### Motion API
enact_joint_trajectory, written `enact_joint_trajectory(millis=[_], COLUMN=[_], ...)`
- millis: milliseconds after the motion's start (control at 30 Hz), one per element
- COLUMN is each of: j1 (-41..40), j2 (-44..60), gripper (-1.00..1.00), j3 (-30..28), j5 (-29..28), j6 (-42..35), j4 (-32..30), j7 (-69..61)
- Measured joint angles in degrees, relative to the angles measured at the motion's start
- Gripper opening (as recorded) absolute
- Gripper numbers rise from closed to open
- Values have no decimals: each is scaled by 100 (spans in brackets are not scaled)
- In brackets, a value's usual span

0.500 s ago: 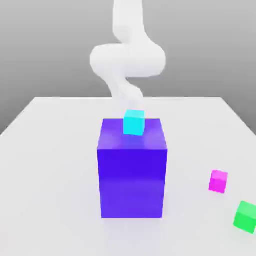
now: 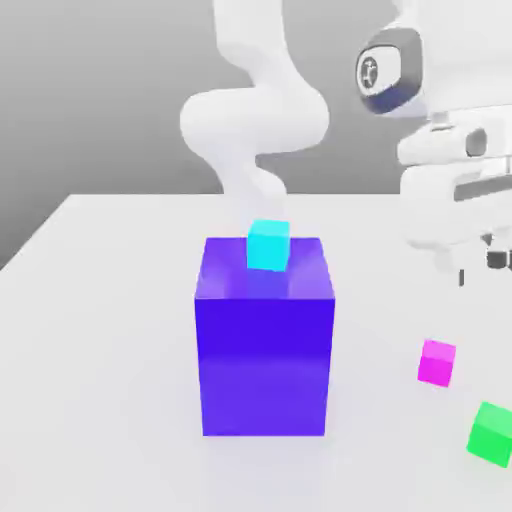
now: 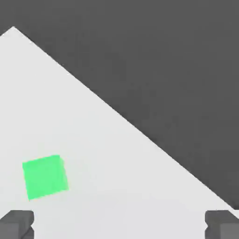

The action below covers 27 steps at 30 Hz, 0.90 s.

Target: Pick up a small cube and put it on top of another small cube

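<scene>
Table (image 2: 110, 300), a flat white slab, bears a big glossy blue-violet block (image 2: 265, 360) near its middle, and a small cyan cube (image 2: 268, 245) rests on that block's top. Above the exterior view's right side hangs the white arm's gripper (image 3: 119, 224), fingers (image 3: 16, 223) spread wide and holding nothing. Below it, near the small green cube (image 2: 491, 432), the small plain magenta cube (image 2: 437, 362) lies on the table, well apart from the block.
</scene>
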Motion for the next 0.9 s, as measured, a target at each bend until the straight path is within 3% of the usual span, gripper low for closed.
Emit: enact_joint_trajectory(millis=[200,400,433,667,900], j1=[675,1560,1713,1724,1139], j2=[1274,2529,2671,2676,1432], gripper=[0,0,-100,-100,-100], j3=[396,-720,-892,-903,-22], j5=[-446,-1655,-1741,-1759,-428], j6=[808,1749,1865,1868,871], j4=[-633,-433,-403,-402,-638], j7=[-129,736,805,822,-117])
